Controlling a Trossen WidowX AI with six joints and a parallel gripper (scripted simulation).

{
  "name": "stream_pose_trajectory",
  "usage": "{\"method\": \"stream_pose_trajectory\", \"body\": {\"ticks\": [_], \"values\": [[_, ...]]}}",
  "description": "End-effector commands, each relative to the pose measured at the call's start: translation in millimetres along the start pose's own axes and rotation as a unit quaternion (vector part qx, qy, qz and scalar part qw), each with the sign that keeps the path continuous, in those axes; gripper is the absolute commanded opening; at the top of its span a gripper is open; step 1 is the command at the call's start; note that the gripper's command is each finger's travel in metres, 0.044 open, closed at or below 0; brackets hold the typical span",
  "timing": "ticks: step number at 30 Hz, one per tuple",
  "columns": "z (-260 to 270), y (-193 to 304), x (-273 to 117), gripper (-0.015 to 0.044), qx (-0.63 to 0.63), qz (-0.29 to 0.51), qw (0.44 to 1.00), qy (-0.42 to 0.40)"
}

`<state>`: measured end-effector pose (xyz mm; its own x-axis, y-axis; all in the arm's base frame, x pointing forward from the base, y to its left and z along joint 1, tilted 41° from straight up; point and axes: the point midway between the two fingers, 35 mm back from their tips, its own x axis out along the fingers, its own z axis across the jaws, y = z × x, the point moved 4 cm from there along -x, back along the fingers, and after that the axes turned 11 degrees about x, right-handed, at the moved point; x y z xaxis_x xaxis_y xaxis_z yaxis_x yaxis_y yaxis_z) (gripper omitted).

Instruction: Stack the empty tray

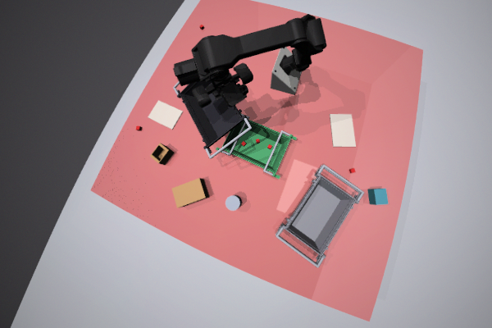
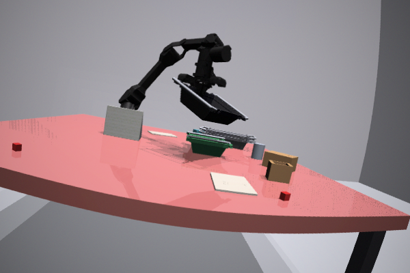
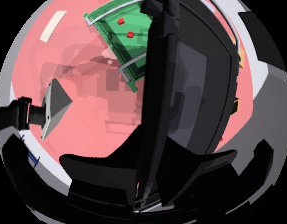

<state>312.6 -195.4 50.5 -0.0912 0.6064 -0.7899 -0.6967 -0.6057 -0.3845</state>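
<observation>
The loaded green tray (image 1: 256, 157) (image 2: 208, 149) (image 3: 125, 46) stands on the table with small red blocks in it. One wire bar (image 1: 272, 152) (image 3: 110, 10) lies across its top near one end. The other bar (image 3: 133, 61) lies across near the other end, partly hidden in the top view. My gripper (image 1: 220, 92) (image 2: 202, 91) (image 3: 144, 128) is shut on a long side wall of the empty black tray (image 1: 213, 119) (image 2: 219, 113) (image 3: 191, 95). This tray hangs tilted above the table, one end overlapping the green tray's end in the top view. Its fingertips are hard to see.
A grey tray (image 1: 317, 213) (image 2: 239, 143) stands beyond the green tray. A grey-blue cylinder (image 1: 233, 202) (image 2: 257, 151), a tan block (image 1: 189, 193), a small open box (image 1: 162, 153) (image 2: 279, 172), a teal block (image 1: 378, 196) and white plates (image 1: 165, 114) (image 1: 343, 130) stand or lie around.
</observation>
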Motion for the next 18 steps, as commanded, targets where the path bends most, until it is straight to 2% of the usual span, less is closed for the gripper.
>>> {"method": "stream_pose_trajectory", "body": {"ticks": [1,18], "values": [[8,-17,-7,0.0000,-0.038,-0.005,0.999,0.012],[42,-82,0,0.0000,-0.184,-0.012,0.983,0.005]]}}
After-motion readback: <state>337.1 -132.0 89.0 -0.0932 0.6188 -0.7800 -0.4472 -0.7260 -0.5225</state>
